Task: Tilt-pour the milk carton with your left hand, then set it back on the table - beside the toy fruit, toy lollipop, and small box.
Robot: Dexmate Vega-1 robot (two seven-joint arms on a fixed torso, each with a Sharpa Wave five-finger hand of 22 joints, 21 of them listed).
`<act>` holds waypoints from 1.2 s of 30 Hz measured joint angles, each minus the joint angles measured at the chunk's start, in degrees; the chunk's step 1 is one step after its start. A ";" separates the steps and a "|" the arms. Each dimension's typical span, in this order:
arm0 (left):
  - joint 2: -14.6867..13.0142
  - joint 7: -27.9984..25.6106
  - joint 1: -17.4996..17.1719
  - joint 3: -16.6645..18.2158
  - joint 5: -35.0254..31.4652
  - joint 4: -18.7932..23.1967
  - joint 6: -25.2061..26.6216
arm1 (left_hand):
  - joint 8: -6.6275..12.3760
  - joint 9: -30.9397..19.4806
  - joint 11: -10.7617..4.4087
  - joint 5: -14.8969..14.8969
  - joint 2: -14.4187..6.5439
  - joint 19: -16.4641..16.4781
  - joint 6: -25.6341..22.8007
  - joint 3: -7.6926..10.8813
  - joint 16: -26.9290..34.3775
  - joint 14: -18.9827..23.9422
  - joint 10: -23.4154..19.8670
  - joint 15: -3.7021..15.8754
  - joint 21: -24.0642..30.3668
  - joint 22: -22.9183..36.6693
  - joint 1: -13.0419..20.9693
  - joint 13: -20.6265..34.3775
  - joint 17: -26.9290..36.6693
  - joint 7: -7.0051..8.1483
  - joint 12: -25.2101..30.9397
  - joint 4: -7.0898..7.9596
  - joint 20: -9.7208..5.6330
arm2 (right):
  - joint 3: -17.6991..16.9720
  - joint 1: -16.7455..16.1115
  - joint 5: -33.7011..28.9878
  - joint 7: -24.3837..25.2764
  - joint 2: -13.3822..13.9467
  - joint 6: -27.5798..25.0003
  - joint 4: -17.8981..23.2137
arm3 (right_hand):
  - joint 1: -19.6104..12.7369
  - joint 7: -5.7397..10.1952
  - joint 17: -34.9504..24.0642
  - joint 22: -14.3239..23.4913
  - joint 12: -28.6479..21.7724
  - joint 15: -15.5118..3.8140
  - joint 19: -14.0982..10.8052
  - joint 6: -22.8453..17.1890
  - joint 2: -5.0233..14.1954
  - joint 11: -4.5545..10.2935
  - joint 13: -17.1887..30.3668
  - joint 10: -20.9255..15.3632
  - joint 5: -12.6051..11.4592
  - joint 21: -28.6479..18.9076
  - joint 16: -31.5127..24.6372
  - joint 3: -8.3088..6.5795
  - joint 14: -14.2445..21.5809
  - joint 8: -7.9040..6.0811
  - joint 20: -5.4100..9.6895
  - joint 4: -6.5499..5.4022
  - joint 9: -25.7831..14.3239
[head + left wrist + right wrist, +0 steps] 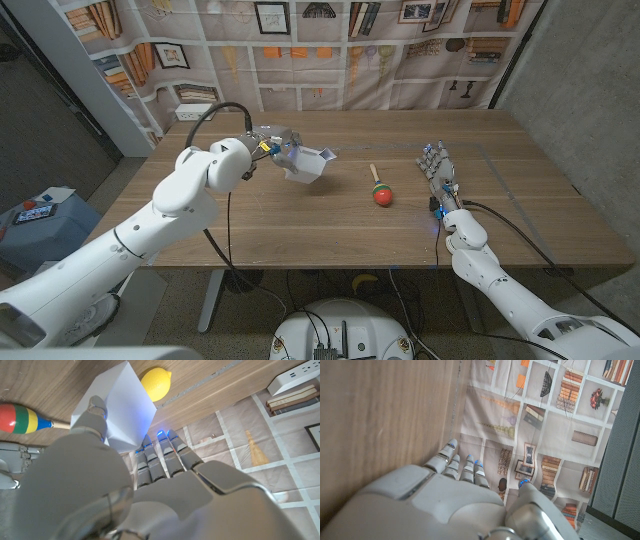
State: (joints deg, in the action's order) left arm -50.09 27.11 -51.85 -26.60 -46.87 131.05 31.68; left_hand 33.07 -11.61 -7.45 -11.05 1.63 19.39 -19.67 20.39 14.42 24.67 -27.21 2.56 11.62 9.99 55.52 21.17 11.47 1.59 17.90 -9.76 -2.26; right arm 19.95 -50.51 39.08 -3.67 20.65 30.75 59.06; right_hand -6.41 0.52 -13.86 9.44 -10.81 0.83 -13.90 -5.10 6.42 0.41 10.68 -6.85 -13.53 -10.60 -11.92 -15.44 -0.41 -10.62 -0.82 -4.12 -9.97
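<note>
Left hand (272, 143) is gripping the white milk carton (308, 166), holding it tilted above the wooden table (300, 225). Toy lollipop (381, 189) is lying well apart toward the right hand (437, 172), which is resting near the right edge, fingers extended, holding nothing. Yellow toy fruit (155, 383) is sitting just beyond the carton.

We see even, soft light across the table (300, 215) in the head view, only faint shadows under things, and straight lines bowing toward the corners. In the left wrist view the left hand (150, 495) looms close and blurred, blue glow on its fingertips (160, 435); the milk carton (120, 405) glares white, nearly washed out. In the right wrist view the right hand (450, 505) is soft, the wood grain smeared, the backdrop sharper
</note>
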 measured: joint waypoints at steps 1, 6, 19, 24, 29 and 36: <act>0.03 -2.22 -0.22 0.00 1.57 -0.10 0.66 | 0.00 0.00 0.00 0.00 0.00 0.00 0.00 0.00 0.00 0.00 0.00 0.00 0.00 0.00 0.00 0.00 0.00 0.00 0.00 0.00 0.00 | 0.04 0.14 -0.02 0.01 0.09 -0.07 0.06 | 0.00 0.00 0.00 0.00 0.00 0.00 0.00 0.00 0.00 0.00 0.00 0.00 0.00 0.00 0.00 0.00 0.00 0.00 0.00 0.00 0.00; 0.42 -7.25 -1.40 -0.17 5.07 -1.09 1.22 | 0.00 0.00 0.00 0.03 0.00 0.00 0.00 -0.31 0.00 0.00 0.00 0.00 0.00 0.00 0.00 0.00 0.00 0.00 -0.01 0.16 0.00 | 0.10 0.44 -0.06 0.01 0.19 -0.41 0.06 | 0.00 0.00 0.00 0.00 0.00 0.00 0.00 0.00 0.00 0.00 0.00 0.00 0.00 0.00 0.00 0.00 0.00 0.00 0.00 0.00 0.00; 1.96 -18.09 -2.93 -1.75 13.46 -4.19 0.09 | -0.04 0.01 0.01 -0.21 0.01 -0.01 -0.01 -0.32 0.00 0.00 0.02 0.00 0.00 0.00 0.01 0.11 0.00 -0.01 -0.05 0.15 0.00 | 0.01 0.49 -0.07 0.35 0.40 -0.82 0.20 | 0.00 0.00 0.00 0.00 0.00 0.00 0.00 0.00 0.00 0.00 0.00 0.00 0.00 0.00 0.00 0.00 0.00 0.00 0.00 0.00 0.00; 2.57 -20.97 -3.34 -2.32 16.53 -5.04 -0.14 | -0.07 0.02 0.01 -0.20 0.01 -0.01 -0.01 -0.63 0.00 0.00 0.02 0.00 0.00 0.00 0.01 0.27 0.00 -0.01 -0.16 0.31 0.00 | -0.02 0.40 -0.07 0.43 0.46 -0.94 0.30 | 0.00 0.00 0.00 0.00 0.00 0.00 0.00 0.00 0.00 0.00 0.00 0.00 0.00 0.00 0.00 -0.24 0.00 0.00 0.00 0.24 0.00; 3.28 -24.35 -4.06 -2.81 19.84 -5.93 -0.22 | -0.09 0.05 0.02 -0.20 0.01 -0.01 -0.20 -0.63 0.00 0.00 0.02 0.00 0.00 0.00 0.02 0.28 0.00 -0.21 -0.22 0.30 0.00 | -0.06 0.30 -0.06 0.58 0.60 -1.15 0.54 | 0.00 0.00 0.00 0.00 0.00 0.00 0.00 0.00 0.00 0.00 0.00 0.00 0.00 0.00 0.00 -0.24 0.00 0.00 0.00 0.24 0.00; 3.91 -27.42 -5.08 -3.34 22.92 -6.84 -0.23 | -0.30 0.03 0.31 -0.20 0.00 -0.01 -0.21 -0.70 0.00 0.00 -0.10 0.00 0.00 0.00 0.01 0.27 0.00 -0.21 -0.22 0.23 0.00 | -0.07 0.30 -0.04 0.68 0.68 -1.42 0.63 | 0.22 0.00 0.00 0.00 0.00 0.00 0.00 0.00 0.23 0.00 0.00 0.00 0.00 0.00 0.00 -0.24 0.00 0.00 0.00 0.24 0.00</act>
State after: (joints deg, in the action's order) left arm -46.19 -0.30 -56.93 -29.94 -23.95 124.21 31.44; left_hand 32.78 -11.58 -7.14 -11.25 1.63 19.38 -19.87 19.68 14.42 24.67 -27.31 2.56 11.62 9.99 55.53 21.44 11.47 1.39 17.68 -9.53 -2.26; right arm 19.88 -50.22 39.04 -2.99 21.33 29.33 59.68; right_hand -6.19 0.52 -13.86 9.45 -10.81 0.83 -13.90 -5.10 6.65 0.41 10.68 -6.85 -13.53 -10.60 -11.92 -15.68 -0.40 -10.62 -0.82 -3.88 -9.97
